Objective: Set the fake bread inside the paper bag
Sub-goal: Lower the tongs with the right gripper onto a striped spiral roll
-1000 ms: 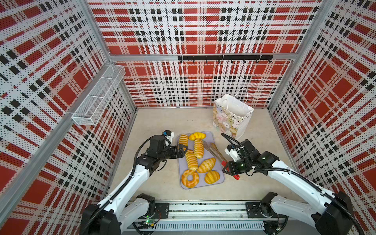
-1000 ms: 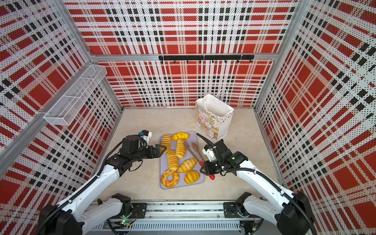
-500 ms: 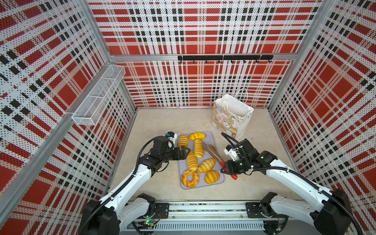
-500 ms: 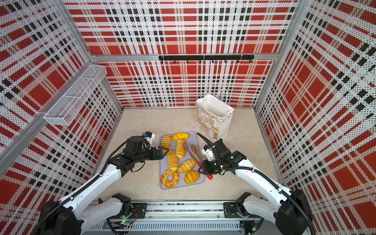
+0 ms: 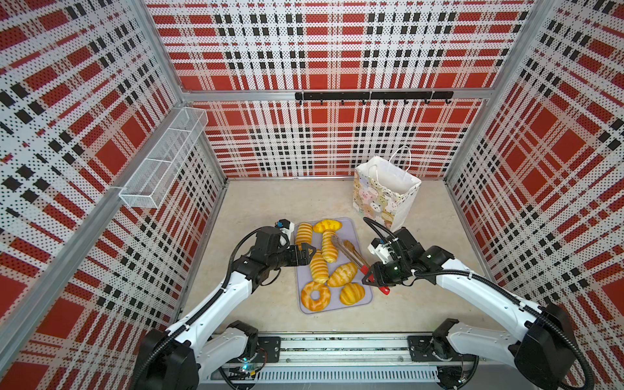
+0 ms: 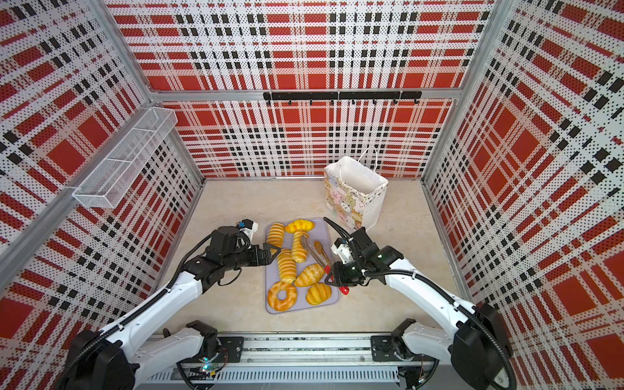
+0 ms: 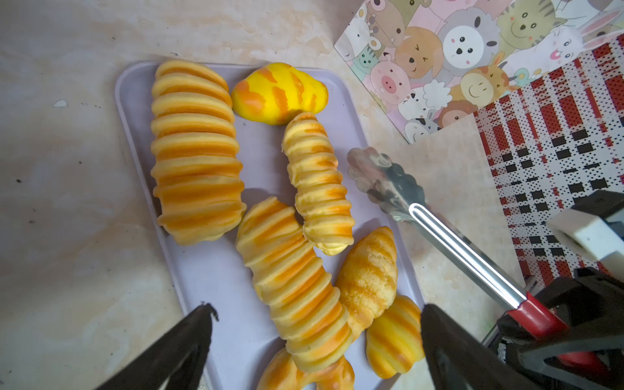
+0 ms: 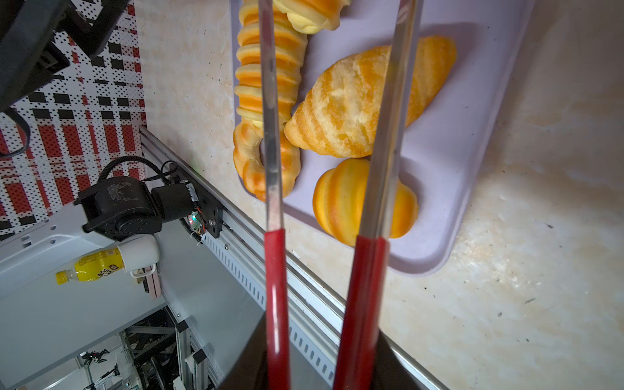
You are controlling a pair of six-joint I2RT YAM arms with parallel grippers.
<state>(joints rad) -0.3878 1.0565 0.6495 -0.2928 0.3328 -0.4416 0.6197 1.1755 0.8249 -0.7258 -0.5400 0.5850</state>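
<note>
Right end effector (image 5: 368, 275) is clamping tongs (image 5: 347, 251); left end effector (image 5: 310, 254) is hovering, jaws apart. Bread (image 5: 319, 266) may be slipping from the tips short of the bag (image 5: 385, 192) at 1 o'clock.

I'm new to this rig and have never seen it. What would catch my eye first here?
The loud red, black and white plaid walls enclosing the cell hit first. Mid-floor, glossy golden fake bread crowds a lavender tray, and the right gripper clamps red-handled tongs at the tray's right edge. Behind, near the back wall, stands the open paper bag printed with cartoon animals.
</note>
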